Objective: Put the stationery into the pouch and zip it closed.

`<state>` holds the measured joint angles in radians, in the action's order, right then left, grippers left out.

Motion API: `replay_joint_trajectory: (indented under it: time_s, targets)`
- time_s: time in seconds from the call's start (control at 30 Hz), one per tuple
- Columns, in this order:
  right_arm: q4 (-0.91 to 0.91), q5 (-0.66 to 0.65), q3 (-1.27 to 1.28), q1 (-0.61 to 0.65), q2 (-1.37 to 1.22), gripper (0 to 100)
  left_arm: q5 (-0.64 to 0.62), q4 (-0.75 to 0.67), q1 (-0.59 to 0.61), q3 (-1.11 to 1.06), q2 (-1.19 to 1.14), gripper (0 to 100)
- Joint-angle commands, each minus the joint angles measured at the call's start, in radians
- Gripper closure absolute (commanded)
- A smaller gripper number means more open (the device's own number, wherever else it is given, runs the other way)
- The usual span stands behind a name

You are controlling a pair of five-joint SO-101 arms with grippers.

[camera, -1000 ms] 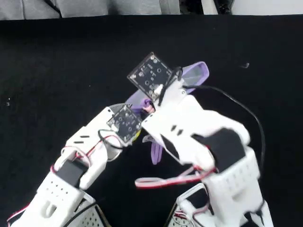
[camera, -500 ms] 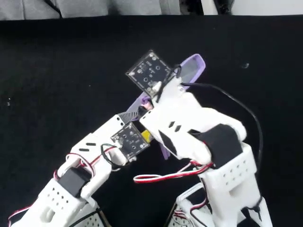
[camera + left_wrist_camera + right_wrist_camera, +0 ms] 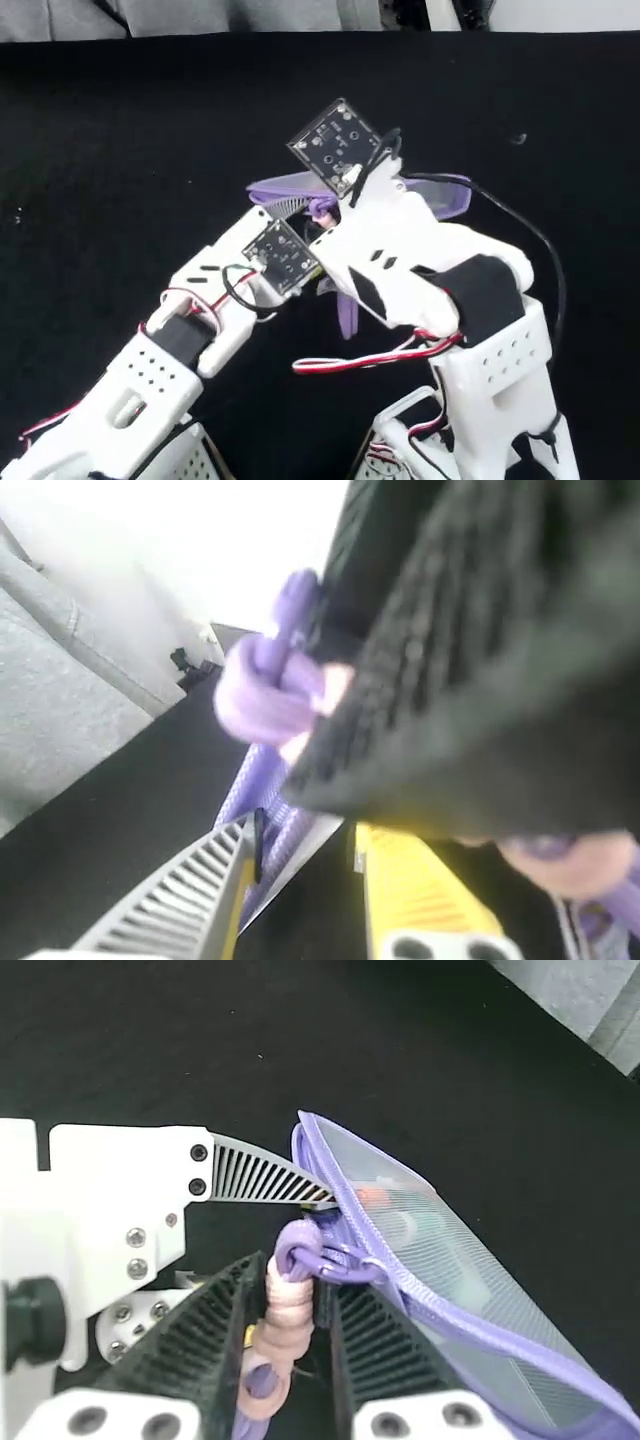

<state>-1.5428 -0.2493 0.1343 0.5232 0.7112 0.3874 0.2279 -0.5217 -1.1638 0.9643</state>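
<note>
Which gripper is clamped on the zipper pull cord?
The right gripper: its black jaws pinch the purple-and-pink pull cord. The left gripper sits at the end of the pouch instead.

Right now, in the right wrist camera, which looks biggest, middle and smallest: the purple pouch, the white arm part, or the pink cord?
1. purple pouch
2. left arm's white casing: close to the pouch, and both run off the picture, so this order is unsure
3. pink cord: clearly smallest

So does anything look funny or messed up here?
Nothing is spilled or broken. The only odd bit: the purple pouch isn't lying flat; it's turned on its edge between the two grippers. The right gripper pinches the zipper cord and the left gripper is open at the pouch's end.
</note>
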Motion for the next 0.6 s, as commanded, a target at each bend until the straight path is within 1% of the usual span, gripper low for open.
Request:
replay_joint_trajectory:
  time_s: [0.0,0.13,0.27,0.43,0.57]
  targets:
    - [-0.012,-0.003,-0.016,-0.015,0.028,98.7,-0.02,-0.003,0.01,0.071,-0.037,83]
    - [-0.014,-0.011,-0.01,-0.103,0.028,98.7,-0.021,0.074,0.041,0.067,0.055,83]
    - [-0.005,-0.046,0.038,-0.129,0.028,98.7,-0.021,0.164,0.038,0.041,0.216,83]
    - [-0.003,-0.046,0.048,-0.13,0.027,98.7,-0.021,0.176,0.036,-0.059,0.385,83]
    - [-0.003,-0.048,0.05,-0.127,0.022,98.7,-0.018,0.175,0.036,-0.09,0.43,83]
